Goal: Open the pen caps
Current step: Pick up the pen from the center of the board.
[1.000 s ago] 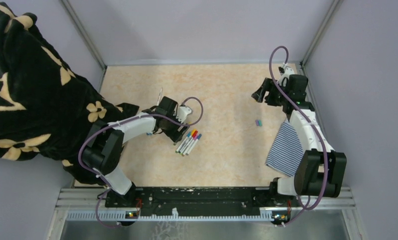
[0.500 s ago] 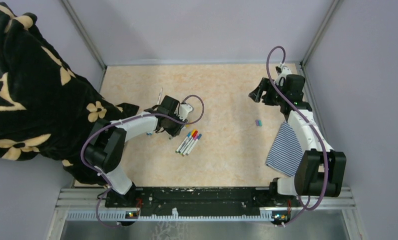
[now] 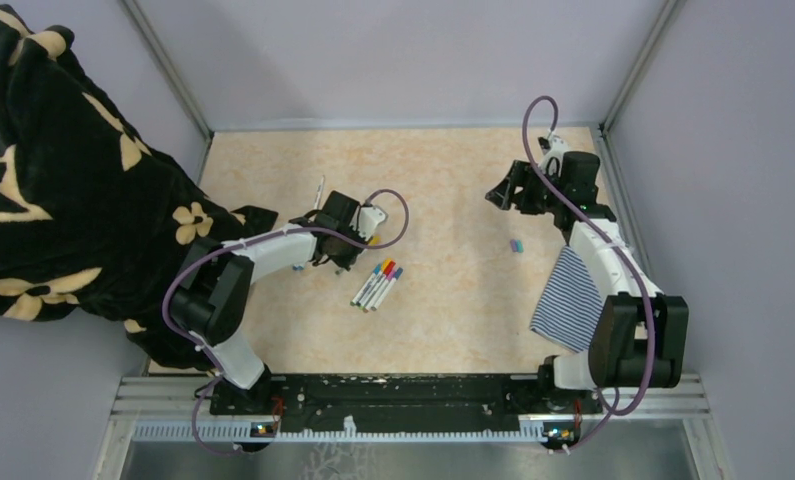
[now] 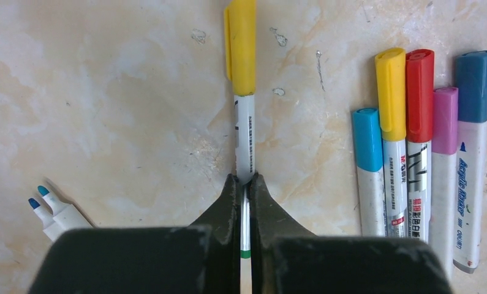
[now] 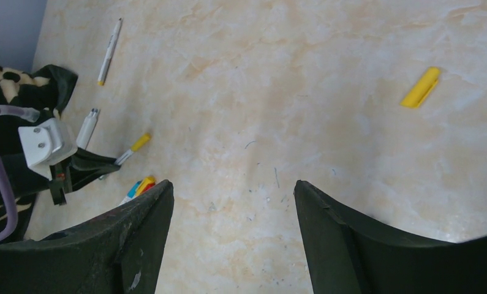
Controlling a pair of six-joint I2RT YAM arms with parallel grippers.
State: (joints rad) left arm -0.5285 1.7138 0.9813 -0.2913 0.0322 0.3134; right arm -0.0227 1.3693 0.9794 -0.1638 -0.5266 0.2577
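Firmly, left fingers point(image 4: 230, 205) pinch a pen point(image 4: 244, 131) by its white barrel, yellow cap point(image 4: 242, 46) beyond them; right fingers point(image 5: 139, 239) gape wide.

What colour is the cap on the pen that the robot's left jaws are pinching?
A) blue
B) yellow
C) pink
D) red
B: in the left wrist view, the left jaws are shut on the white barrel of one pen, and the cap on its far end is yellow.
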